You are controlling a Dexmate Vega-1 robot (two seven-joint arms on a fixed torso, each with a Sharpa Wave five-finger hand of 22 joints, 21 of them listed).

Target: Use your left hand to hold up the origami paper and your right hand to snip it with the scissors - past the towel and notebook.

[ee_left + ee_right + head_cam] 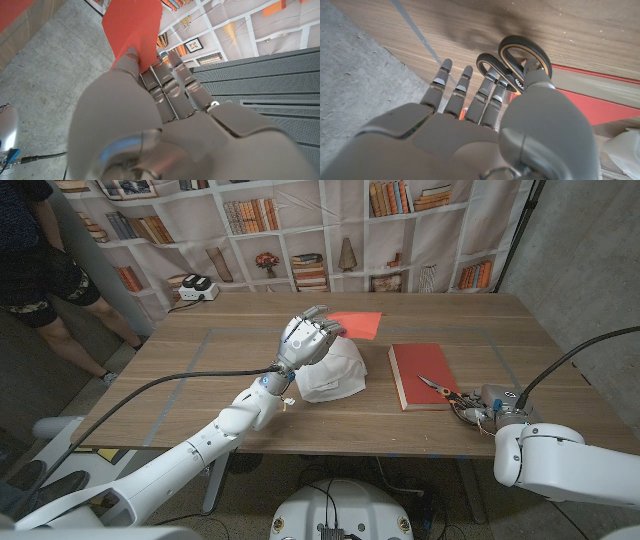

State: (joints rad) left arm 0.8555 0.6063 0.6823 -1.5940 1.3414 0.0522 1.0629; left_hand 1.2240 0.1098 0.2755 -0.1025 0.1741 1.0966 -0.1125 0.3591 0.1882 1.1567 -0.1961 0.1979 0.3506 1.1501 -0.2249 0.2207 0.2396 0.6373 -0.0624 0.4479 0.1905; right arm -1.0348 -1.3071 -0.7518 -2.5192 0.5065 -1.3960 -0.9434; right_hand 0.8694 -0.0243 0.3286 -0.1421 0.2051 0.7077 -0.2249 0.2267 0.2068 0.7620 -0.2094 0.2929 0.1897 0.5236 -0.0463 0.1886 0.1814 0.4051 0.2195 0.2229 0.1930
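Grey concrete floor (160, 480) shows beneath the near edge of the brown wooden table (200, 395). The right hand (480, 408) sits at the near right of the table; in the right wrist view its fingers (487, 97) are beside the dark handle loops of the steel scissors (520, 57), part open. The scissor blades lie across the right edge of the flat red notebook (422, 372). To the notebook's left is the crumpled white towel (335, 372). Above the towel, the left hand (308, 338) is raised; the left wrist view shows the sheet of red-orange origami paper (132, 27) pinched between thumb and fingers (167, 77). Bookshelf-print backdrop (290, 230) stands beyond the table.
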